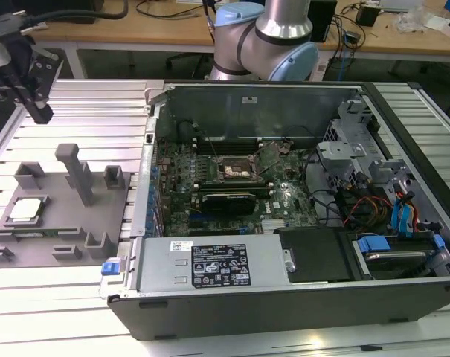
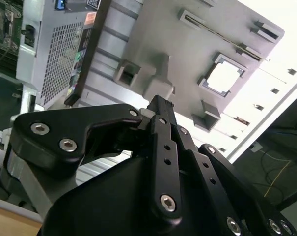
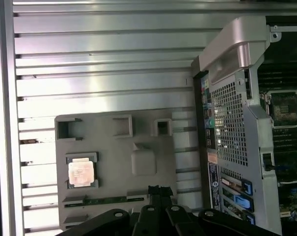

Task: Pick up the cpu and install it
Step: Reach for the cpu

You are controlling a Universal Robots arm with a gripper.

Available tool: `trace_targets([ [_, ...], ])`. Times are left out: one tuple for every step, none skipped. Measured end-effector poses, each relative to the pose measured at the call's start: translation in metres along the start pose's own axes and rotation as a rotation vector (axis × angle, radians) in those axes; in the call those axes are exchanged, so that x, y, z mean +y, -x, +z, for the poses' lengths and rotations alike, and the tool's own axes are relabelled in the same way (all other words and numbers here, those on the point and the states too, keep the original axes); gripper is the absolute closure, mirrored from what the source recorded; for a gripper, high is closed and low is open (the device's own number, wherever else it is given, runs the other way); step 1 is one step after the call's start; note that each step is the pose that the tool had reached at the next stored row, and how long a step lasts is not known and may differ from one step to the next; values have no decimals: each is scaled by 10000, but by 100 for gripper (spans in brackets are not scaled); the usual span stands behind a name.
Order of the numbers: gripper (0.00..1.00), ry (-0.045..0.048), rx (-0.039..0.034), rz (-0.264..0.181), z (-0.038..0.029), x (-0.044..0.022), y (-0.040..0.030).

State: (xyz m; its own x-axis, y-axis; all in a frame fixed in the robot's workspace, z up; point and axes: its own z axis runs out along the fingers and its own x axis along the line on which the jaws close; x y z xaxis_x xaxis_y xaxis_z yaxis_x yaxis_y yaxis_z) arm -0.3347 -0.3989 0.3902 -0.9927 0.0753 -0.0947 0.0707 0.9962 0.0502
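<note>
The cpu [image 1: 25, 210] is a pale square chip lying flat in a pocket of the grey fixture plate [image 1: 65, 227] at the exterior view's left. In both wrist views the cpu [image 3: 81, 173] [image 2: 224, 77] rests in its recess, untouched. My black gripper [image 1: 40, 111] hangs well above the slatted table behind the fixture, away from the chip. Its fingers [image 3: 154, 192] [image 2: 160, 110] are pressed together with nothing between them. The dark square socket [image 1: 236, 169] sits on the motherboard inside the open computer case; the first wrist view catches the socket [image 3: 285, 105] at its edge.
The open computer case [image 1: 299, 297] lies on the slatted aluminium table [image 1: 76, 312], with its power supply [image 1: 210, 264] at the front and drive bays and cables on the exterior view's right. Upright grey posts [image 1: 77, 172] rise from the fixture. The arm's base [image 1: 265, 44] stands behind the case.
</note>
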Motion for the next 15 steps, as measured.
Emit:
trace_targets([
  [89,1,-4,0,2,-3,-42],
  [89,1,-7,0,3,-7,-87],
  [89,0,-7,1,4,-9,-120],
  [89,1,-8,0,5,-11,-141],
  [89,0,-8,0,6,-12,-161],
  [89,1,-10,1,12,-14,-183],
  [89,1,-10,0,23,-17,-209],
  [89,3,-12,0,40,-19,-232],
  [89,2,-12,0,54,-21,-244],
  [89,1,-10,0,74,-24,-257],
  [89,1,-11,-1,92,-27,-265],
  [89,1,-10,-1,106,-29,-273],
  [89,1,-10,0,122,-31,-282],
  [89,0,-9,0,139,-33,-291],
  [89,0,-9,0,154,-35,-299],
])
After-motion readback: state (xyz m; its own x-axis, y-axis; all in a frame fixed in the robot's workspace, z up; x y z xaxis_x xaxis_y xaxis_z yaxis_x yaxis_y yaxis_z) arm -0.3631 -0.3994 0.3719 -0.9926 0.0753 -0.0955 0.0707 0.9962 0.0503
